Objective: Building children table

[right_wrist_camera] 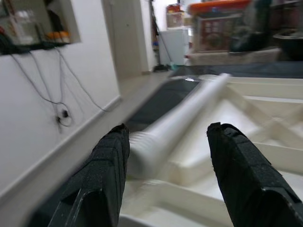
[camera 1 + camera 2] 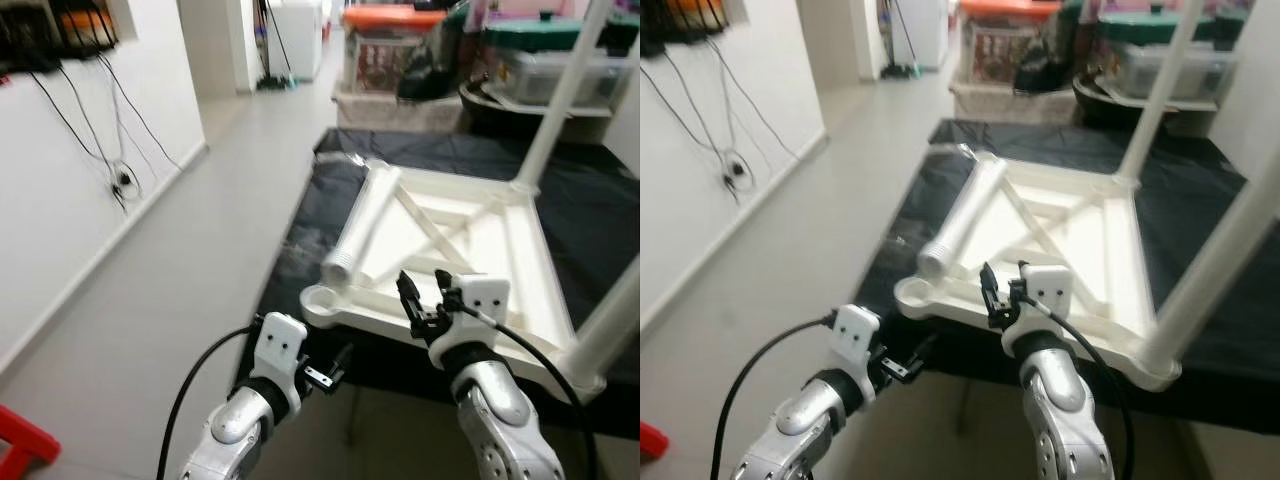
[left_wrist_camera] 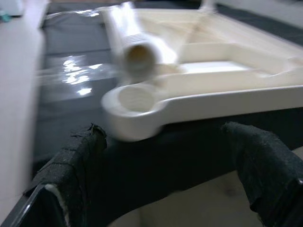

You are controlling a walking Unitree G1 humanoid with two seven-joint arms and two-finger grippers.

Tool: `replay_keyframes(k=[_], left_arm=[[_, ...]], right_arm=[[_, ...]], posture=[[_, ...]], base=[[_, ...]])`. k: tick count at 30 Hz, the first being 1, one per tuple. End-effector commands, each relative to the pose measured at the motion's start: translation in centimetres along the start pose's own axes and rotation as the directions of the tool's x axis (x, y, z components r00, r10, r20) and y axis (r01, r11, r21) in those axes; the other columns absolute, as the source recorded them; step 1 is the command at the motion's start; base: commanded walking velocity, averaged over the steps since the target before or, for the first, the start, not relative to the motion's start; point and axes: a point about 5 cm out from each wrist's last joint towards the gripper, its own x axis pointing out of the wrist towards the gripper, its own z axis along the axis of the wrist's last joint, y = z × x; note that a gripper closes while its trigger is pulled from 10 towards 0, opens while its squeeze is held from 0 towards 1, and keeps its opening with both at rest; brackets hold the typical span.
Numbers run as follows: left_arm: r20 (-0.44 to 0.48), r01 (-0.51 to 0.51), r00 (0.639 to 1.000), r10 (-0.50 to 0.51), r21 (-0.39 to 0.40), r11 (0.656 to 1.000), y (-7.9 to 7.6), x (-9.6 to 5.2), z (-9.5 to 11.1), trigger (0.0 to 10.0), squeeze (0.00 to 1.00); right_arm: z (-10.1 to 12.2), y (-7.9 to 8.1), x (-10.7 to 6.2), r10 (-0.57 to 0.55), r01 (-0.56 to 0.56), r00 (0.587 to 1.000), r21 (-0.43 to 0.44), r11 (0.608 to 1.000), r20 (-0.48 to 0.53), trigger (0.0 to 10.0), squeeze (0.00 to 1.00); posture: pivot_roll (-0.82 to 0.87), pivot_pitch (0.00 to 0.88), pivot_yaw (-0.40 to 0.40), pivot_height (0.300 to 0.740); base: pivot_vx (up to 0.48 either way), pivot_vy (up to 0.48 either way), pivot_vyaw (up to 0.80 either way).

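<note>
Claws [image 2: 412, 300] [image 2: 335, 368] apart near blurred, seemingly loose leg [image 2: 362, 224].

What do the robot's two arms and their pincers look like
Both arms are shiny silver metal with rounded segments. Each wrist carries a white boxy housing with small dark screw holes, and a black cable loops out from it. The left pincer and right pincer each have two long black fingers; in the wrist views the fingers look matte and rough-textured.
</note>
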Motion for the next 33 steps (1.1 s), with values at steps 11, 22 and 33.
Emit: replay_keyframes(k=[11,22,33], left_arm=[[0.03,0.002,1.0,-0.003,0.042,0.999,-0.2,0.4,0.3,10.0,0.0],[0.051,-0.007,0.999,0.005,0.05,0.999,0.2,0.5,1.0,10.0,0.0],[0.048,0.072,0.996,-0.074,0.032,0.997,0.1,3.1,2.1,10.0,0.0]], right_arm=[[0.3,-1.1,-0.3,-0.087,0.088,0.996,-0.035,0.996,0.022,10.0,0.0],[0.0,-1.6,0.4,-0.109,0.106,0.994,-0.145,0.984,-0.014,10.0,0.0],[0.4,-1.9,1.3,-0.137,0.129,0.99,-0.186,0.974,-0.029,10.0,0.0]], posture=[[0.06,0.0,-0.061,0.74],[0.06,0.034,-0.06,0.74],[0.06,0.12,-0.06,0.74]], base=[[0.0,0.0,0.0],[0.065,0.0,0.0],[0.0,0.0,0.0]])
